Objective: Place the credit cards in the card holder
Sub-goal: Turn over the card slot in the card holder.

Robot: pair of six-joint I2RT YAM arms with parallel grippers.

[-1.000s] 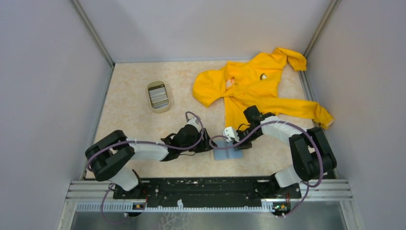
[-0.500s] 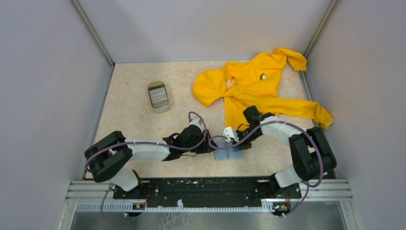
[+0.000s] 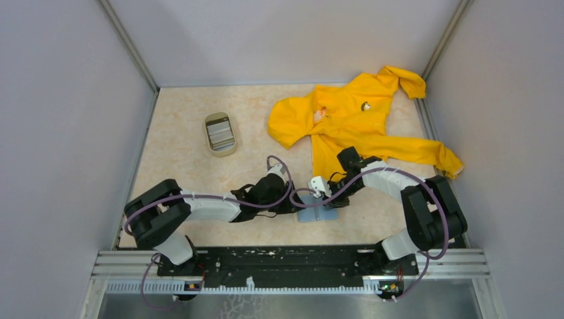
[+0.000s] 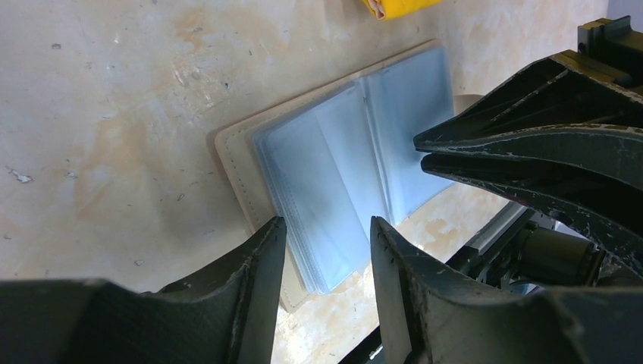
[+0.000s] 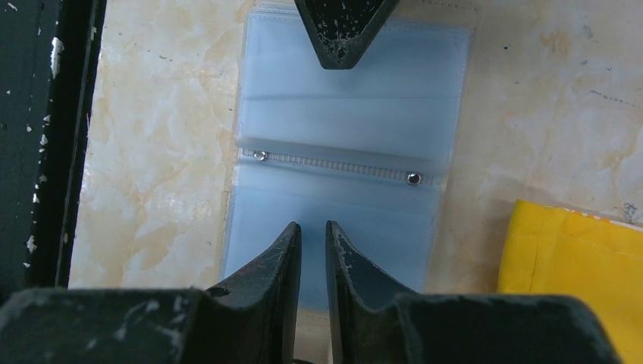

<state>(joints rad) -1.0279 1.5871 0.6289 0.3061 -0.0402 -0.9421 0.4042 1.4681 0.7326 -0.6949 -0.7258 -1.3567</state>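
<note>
The card holder lies open on the table near the front edge, its clear bluish sleeves spread over a beige cover. My left gripper hangs open over the holder's left edge, with nothing between its fingers. From the other side, my right gripper is low over the near page, its jaws a narrow gap apart and empty. One left finger points at the far page. I cannot make out any credit cards at the holder.
A beige oval tray with flat grey pieces inside stands at the back left. A crumpled yellow garment covers the back right, its hem close to the holder. The black base rail runs beside the holder.
My left arm has slid right, bringing its gripper up to the holder's left edge, and its jaws have narrowed a little. The right arm and the holder have stayed put.
</note>
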